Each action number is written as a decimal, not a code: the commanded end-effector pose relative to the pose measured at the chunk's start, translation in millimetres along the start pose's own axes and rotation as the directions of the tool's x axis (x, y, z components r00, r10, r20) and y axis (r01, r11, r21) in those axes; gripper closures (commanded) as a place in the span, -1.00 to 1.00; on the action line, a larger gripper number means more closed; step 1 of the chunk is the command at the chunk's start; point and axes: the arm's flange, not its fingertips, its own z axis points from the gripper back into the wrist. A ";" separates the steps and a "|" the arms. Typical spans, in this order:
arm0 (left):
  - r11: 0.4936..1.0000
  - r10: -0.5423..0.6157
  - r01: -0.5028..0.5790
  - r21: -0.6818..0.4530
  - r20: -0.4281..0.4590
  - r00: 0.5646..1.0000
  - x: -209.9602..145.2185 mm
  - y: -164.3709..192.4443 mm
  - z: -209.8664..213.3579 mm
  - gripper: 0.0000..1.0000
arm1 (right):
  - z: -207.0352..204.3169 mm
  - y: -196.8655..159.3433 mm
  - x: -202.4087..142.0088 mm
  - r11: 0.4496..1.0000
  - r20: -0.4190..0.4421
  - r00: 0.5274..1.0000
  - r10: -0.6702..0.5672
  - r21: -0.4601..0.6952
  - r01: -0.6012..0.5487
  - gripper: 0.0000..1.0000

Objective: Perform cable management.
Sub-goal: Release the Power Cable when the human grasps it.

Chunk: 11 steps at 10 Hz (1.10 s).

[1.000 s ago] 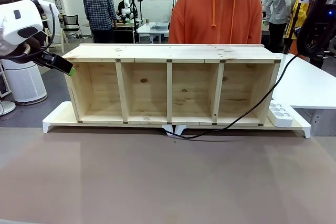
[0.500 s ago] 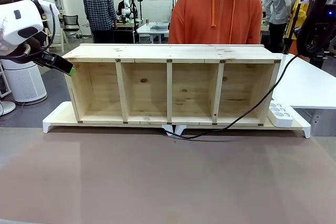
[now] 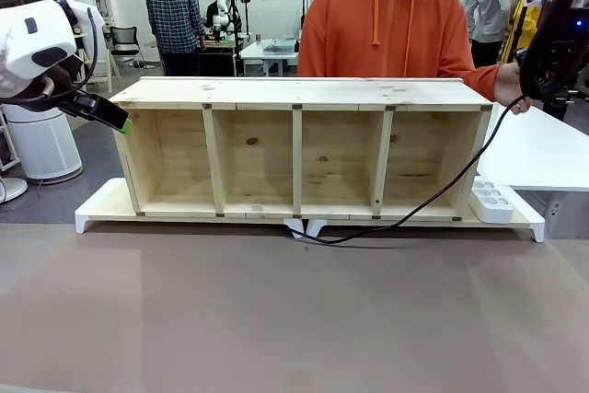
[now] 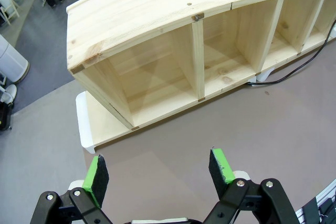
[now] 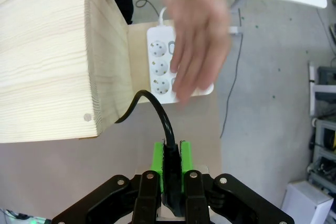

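Cable [image 5: 169,153] is pinched between the green pads of the right end effector [image 5: 171,162], whose fingers are clenched on it. From that grip the black cord is seen in the right wrist view to arch up and curl down behind the end wall of the wooden shelf [image 5: 52,61]. Just beyond, a white power strip [image 5: 160,66] lies on the white base board, and a person's hand [image 5: 197,40] — blurred — is held over it. In the front view the cord [image 3: 433,198] is carried down from the upper right, past the shelf's right end and across the front of the last compartment, to the table [image 3: 294,319] by the shelf's middle. The left end effector [image 4: 160,169] is held released, its pads well apart, above the brown table near the left end of the shelf [image 4: 157,40]. The person in an orange hoodie [image 3: 386,29] is stood behind the shelf, one hand [image 3: 509,89] reached toward the right arm.
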 end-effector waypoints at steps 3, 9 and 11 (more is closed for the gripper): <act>1.000 0.011 -0.011 0.001 0.008 1.000 -0.5 0.0 -1.1 -1.00 | -0.4 -0.4 -0.3 1.000 0.001 1.000 0.001 0.000 -0.001 0.68; 1.000 0.011 -0.011 0.001 0.008 1.000 -0.5 0.0 -1.1 -1.00 | -0.4 -0.8 -1.2 1.000 -0.012 1.000 -0.003 -0.006 0.003 0.28; 1.000 0.011 -0.011 0.001 0.008 1.000 -0.5 0.0 -1.1 -1.00 | 0.0 -1.0 -0.3 1.000 -0.021 1.000 0.009 -0.012 -0.009 0.19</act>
